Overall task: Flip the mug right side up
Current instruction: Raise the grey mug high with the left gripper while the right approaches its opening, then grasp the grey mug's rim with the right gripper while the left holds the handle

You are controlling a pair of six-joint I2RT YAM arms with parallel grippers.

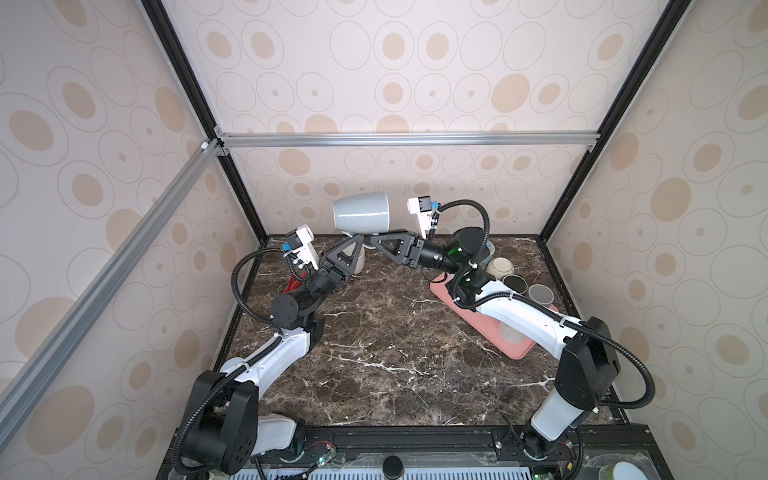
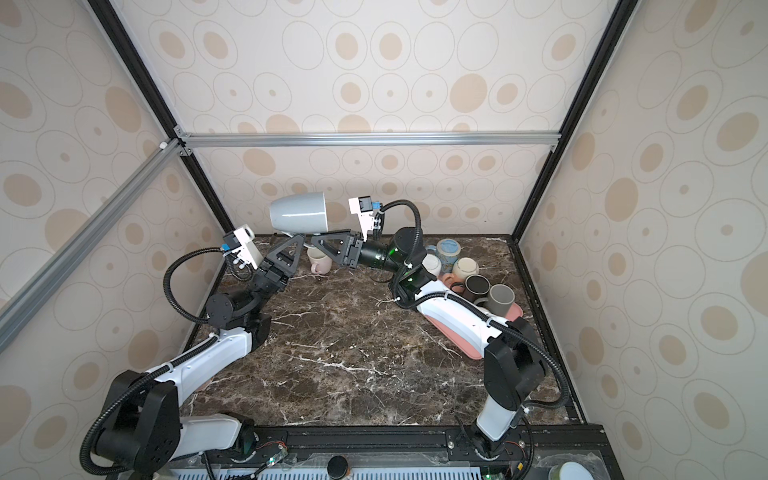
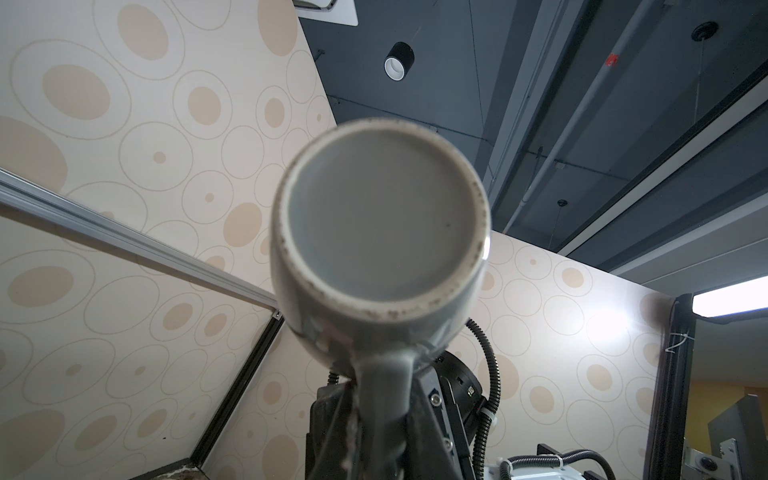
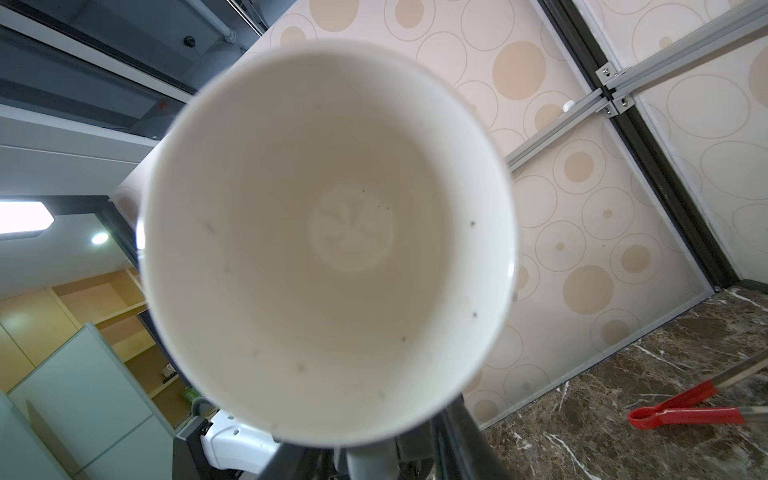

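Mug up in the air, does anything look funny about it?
Yes. The grey mug hangs sideways above the table, handle pointing down into the left gripper. Its mouth points sideways, not up, and dark specks dot its white inside.

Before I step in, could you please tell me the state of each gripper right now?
Left gripper: shut on the grey mug, by its handle.
Right gripper: at the same handle; grip cannot be told.

Pink tray [image 1: 486,326] right; mug cluster [image 2: 477,284] on it; red tongs [image 4: 685,415] on marble tabletop [image 1: 374,332]
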